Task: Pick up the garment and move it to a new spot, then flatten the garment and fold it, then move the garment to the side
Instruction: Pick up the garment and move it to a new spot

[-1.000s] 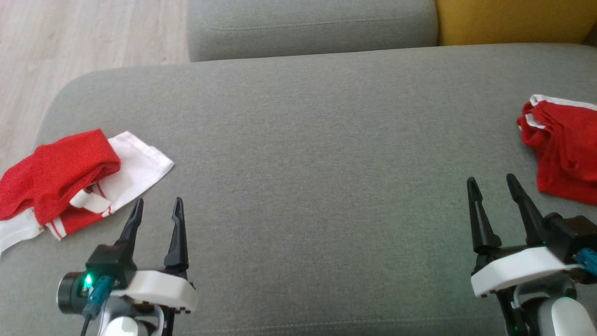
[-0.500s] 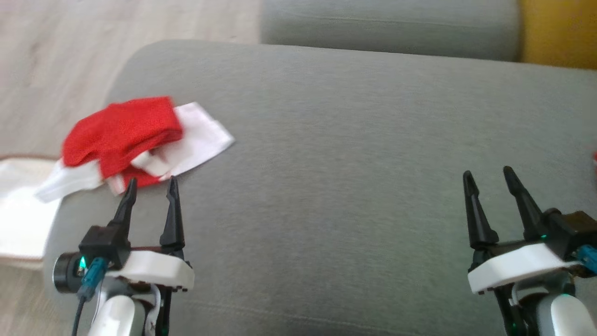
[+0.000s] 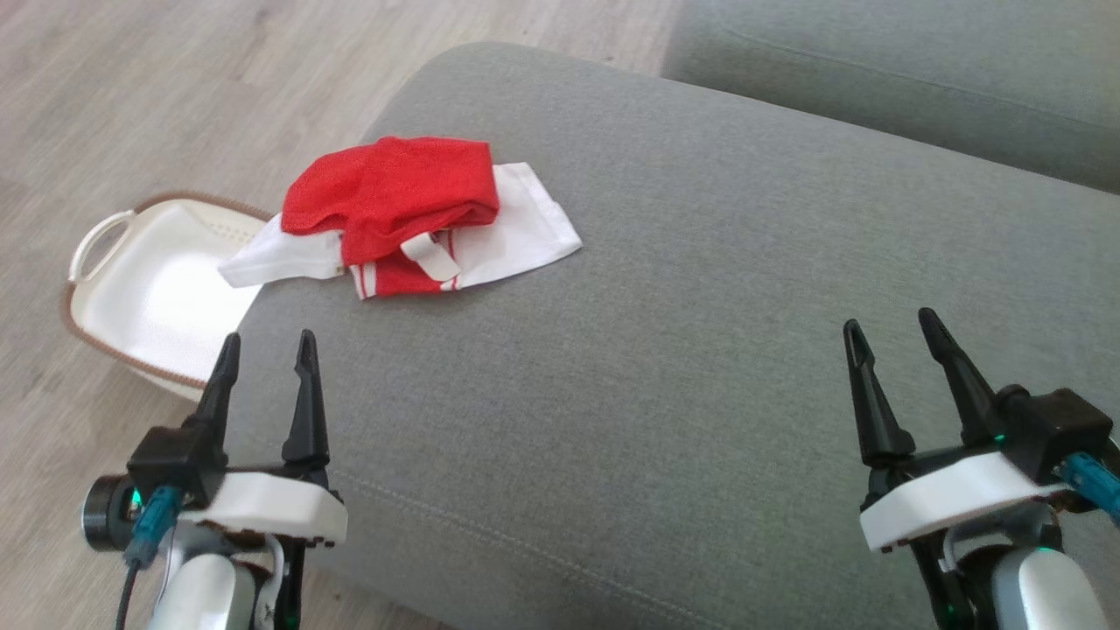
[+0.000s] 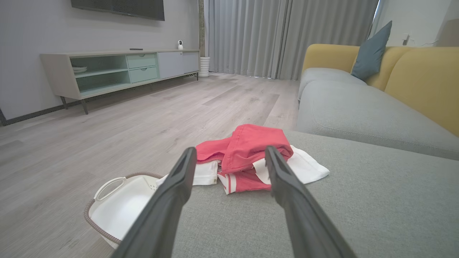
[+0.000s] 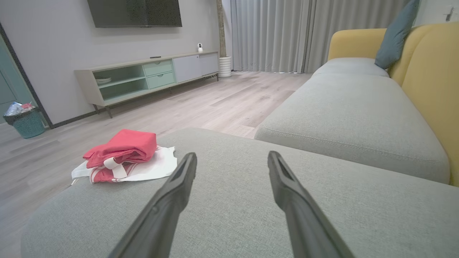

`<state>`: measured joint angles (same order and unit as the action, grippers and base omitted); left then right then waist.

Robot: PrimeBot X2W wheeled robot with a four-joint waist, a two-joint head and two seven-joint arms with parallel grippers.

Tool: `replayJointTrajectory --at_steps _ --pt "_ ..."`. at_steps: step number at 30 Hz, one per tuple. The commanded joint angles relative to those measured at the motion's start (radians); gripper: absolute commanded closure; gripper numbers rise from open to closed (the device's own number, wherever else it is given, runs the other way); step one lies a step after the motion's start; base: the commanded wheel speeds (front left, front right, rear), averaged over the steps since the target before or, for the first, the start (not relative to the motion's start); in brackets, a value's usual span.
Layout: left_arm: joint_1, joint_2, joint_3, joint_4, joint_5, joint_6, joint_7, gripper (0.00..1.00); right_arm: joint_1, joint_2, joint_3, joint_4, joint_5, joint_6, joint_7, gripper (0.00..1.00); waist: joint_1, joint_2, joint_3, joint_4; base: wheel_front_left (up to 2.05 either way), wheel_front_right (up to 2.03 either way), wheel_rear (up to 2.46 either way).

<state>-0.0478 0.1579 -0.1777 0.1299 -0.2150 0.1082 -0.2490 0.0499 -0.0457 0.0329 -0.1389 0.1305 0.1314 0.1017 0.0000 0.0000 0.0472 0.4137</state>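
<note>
Your grey sofa seat [image 3: 656, 350] spreads widest, with a white basket [image 3: 157, 297] on the floor beside its left end. The bunched red-and-white garment [image 3: 394, 188] lies on the seat near that end. Your left claw [image 3: 267, 350] and right claw [image 3: 890, 328] hover released, grasping nothing.

A wide grey sofa cushion [image 3: 700, 350] carries the things. On it lies one red and white garment [image 3: 394, 188], bunched up, near the cushion's far left corner. A white part of the garment reaches over the left edge. Just beside this edge, a white basket [image 3: 157, 297] with a brown rim stands on the pale wooden floor [image 3: 131, 87].
</note>
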Motion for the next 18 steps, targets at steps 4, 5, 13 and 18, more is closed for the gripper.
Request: replayJointTrajectory --at_steps 4,5,13,18 --pt "-0.062 0.022 0.043 -0.036 0.003 -0.007 -0.012 0.0 -0.053 -0.005 0.029 -0.042 -0.008 -0.001 0.002 0.0 0.0 0.0 0.008 0.019 0.0 0.0 0.0" --pt "-0.063 0.021 0.047 -0.044 0.006 -0.008 -0.012 0.0 -0.056 -0.005 0.031 -0.044 -0.009 -0.001 0.002 0.0 0.0 0.0 0.015 0.02 0.0 0.0 0.0" --pt "-0.066 0.005 0.068 -0.067 0.021 -0.013 -0.013 0.0 -0.07 -0.006 0.029 -0.054 -0.018 -0.001 0.009 0.0 0.0 0.0 0.05 0.007 0.0 0.0 0.0" --pt "-0.097 -0.016 0.085 -0.066 0.022 -0.018 -0.013 0.0 -0.093 -0.015 0.031 -0.076 -0.025 -0.001 0.018 0.0 0.0 0.0 0.104 -0.016 0.0 0.0 0.0"
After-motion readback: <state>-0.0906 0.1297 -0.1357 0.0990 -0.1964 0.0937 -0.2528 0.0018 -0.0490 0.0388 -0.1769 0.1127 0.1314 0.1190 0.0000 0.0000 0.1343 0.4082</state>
